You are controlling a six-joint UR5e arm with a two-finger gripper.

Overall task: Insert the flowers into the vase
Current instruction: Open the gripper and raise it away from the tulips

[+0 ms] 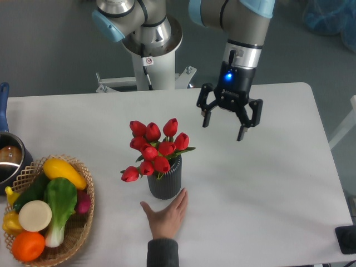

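The flowers (153, 149) stand in the vase (165, 179), so the end effector (229, 120) hangs released and empty above the counter (267, 183), task apparently done.

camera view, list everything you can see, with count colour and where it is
flowers: one bunch, red buds with green leaves, standing in the vase
vase: one, dark grey, ribbed, centre of the table
table: one, white, fills most of the view
wicker basket: one, tan, front left edge
toy vegetables: several, yellow, green, white, orange, in the basket
pot: one, dark, far left edge, partly cut off
dark object: one, black, front right corner, cut off
person's hand: one, reaching open towards the vase, just in front of it
gripper: one, black, open, empty, above the table right of the flowers
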